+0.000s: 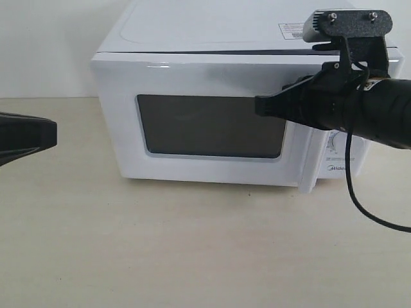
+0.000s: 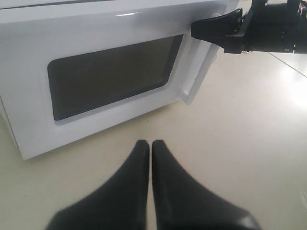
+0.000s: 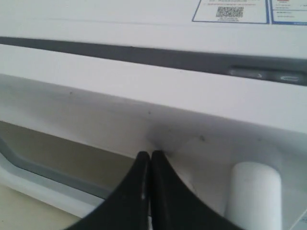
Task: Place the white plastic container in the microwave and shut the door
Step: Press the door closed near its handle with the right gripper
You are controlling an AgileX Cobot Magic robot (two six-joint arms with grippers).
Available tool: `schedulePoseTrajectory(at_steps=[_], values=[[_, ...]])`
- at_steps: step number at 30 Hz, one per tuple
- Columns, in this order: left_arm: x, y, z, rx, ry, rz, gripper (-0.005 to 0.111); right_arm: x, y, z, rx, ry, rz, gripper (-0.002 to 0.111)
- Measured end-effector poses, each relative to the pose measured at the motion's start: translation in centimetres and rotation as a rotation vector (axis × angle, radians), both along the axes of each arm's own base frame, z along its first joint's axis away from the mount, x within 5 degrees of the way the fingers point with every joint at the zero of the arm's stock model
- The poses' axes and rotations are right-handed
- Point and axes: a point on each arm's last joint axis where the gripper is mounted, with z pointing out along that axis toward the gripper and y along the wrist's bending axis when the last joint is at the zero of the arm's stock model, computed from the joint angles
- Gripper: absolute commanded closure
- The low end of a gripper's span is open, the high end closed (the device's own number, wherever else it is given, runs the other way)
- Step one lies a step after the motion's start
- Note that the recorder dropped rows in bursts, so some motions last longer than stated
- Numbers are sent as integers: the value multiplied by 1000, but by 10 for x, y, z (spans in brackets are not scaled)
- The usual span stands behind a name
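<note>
The white microwave stands at the back of the table, and its door with the dark window is slightly ajar. My right gripper is shut, its tips touching the door's face just above the window's upper right corner, beside the white bar handle. The right wrist view shows those tips pressed on the white door. My left gripper is shut on nothing and hovers over the table left of the microwave. The white plastic container is out of view.
The beige table stretches in front of the microwave. A black cable hangs from my right arm down past the control panel, where a dial is partly hidden. Stickers sit on the microwave's top.
</note>
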Motion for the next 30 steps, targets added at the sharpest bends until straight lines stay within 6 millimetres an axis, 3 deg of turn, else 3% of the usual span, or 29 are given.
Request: schedulePoseTrajectory(at_steps=[30], values=[[0, 0, 0, 4, -1, 0, 102, 11, -9, 12, 10, 41, 8, 109]])
